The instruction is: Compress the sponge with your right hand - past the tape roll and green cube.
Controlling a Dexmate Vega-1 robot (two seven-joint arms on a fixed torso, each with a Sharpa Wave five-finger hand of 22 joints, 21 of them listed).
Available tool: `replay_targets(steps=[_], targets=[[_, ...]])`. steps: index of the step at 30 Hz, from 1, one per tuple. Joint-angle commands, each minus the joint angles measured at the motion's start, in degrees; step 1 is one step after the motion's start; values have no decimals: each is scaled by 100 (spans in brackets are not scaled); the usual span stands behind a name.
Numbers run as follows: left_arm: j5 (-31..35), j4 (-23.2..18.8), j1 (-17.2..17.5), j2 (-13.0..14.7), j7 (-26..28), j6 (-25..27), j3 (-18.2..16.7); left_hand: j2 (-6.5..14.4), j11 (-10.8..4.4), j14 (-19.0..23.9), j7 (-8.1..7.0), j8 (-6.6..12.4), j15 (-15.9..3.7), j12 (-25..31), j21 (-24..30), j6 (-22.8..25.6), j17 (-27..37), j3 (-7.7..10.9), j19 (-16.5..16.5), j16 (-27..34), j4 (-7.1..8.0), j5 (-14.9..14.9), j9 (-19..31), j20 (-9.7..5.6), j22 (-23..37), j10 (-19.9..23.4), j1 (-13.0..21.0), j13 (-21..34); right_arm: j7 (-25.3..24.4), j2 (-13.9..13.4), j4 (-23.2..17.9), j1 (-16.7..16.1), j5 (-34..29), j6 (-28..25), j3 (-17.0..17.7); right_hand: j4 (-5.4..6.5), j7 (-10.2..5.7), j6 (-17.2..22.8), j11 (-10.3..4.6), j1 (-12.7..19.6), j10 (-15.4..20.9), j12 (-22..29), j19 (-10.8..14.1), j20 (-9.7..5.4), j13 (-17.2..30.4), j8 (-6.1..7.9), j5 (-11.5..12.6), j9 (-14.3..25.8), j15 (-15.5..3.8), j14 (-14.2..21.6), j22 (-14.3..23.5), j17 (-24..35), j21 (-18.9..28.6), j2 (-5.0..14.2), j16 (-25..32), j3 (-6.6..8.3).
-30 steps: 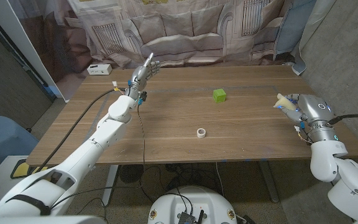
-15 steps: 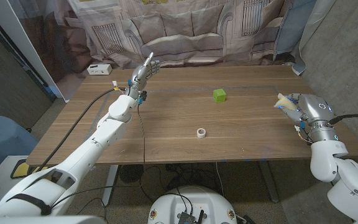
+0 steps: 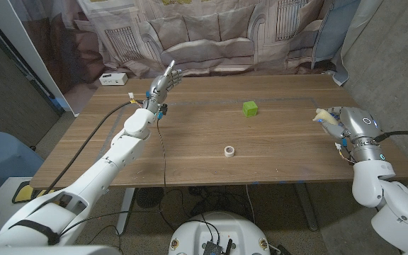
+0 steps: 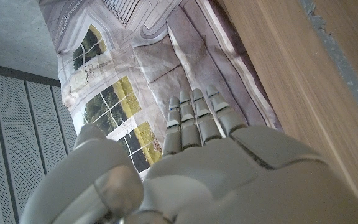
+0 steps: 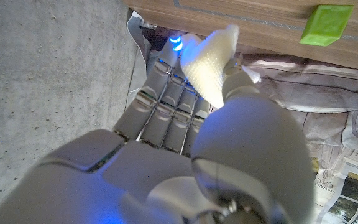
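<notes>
Two hands are in view, doing different work. At the right edge of the head view, the right hand holds the pale sponge, which pokes out above the fingers toward the table's middle; the right wrist view shows the sponge pinched between thumb and fingers, bent to a wedge, so the squeeze appears under way. The green cube sits at upper centre of the wooden table and the tape roll lower centre; both lie well apart from that hand, toward the picture's middle. In the upper left, the left hand hangs raised above the table's far side, fingers straight and side by side, holding nothing, evidently parked clear.
</notes>
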Motion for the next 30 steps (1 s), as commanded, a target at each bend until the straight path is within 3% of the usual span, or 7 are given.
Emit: replay_targets(steps=[1, 14, 18, 20, 30], targets=[[-9, 67, -36, -41, -10, -2, 27, 45, 7, 43, 9, 9, -2, 11, 1, 65, 15, 17, 54, -3, -37, -8, 27, 20, 13, 53, -6, 21, -50, 37, 41, 14, 100, 109, 38, -52, 7, 151, 28, 160, 135, 59, 143, -67, 23, 78, 46, 20, -457, 188, 31, 47, 87, 73, 82, 59], [-8, 115, -50, -73, -3, 0, 47, 50, -12, 60, 1, 8, -10, 14, 1, 69, 15, 22, 55, 1, -42, -10, 27, 21, 13, 65, -2, 22, -53, 46, 67, 17, 158, 225, 93, -222, -15, 412, 4, 805, 375, 88, 309, -206, 34, 126, 63, 51, -567, 603, 86, 151, 301, 202, 237, 253], [9, 63, -39, -46, 15, 39, 51, 51, 0, 56, -6, 9, -22, 13, 2, 72, 15, 23, 57, -1, -43, -10, 27, 14, 13, 64, -2, 22, -165, 71, 128, 17, 189, 402, 119, -202, -48, 561, -48, 1086, 511, 121, 442, -290, 54, 146, 76, 71, -565, 918, 132, 280, 488, 259, 355, 341], [13, 33, -29, -35, 30, 52, 46, 51, 4, 58, -11, 7, -16, 14, 2, 70, 15, 24, 57, -1, -44, -10, 27, 15, 13, 67, -1, 22, -225, 96, 157, 38, 177, 441, 107, -193, -41, 654, 2, 1205, 600, 141, 492, -315, 61, 157, 77, 77, -569, 1069, 158, 336, 595, 265, 391, 378], [14, -9, 4, -28, 68, 36, 24, 52, -4, 58, -11, 7, -15, 13, 3, 74, 15, 26, 62, -2, -47, -12, 28, 15, 13, 69, 0, 22, -487, 328, 228, 145, 276, 537, 85, -172, 82, 963, 96, 1375, 791, 188, 559, -304, 76, 205, 52, 71, -563, 1363, 207, 487, 815, 223, 489, 390]])
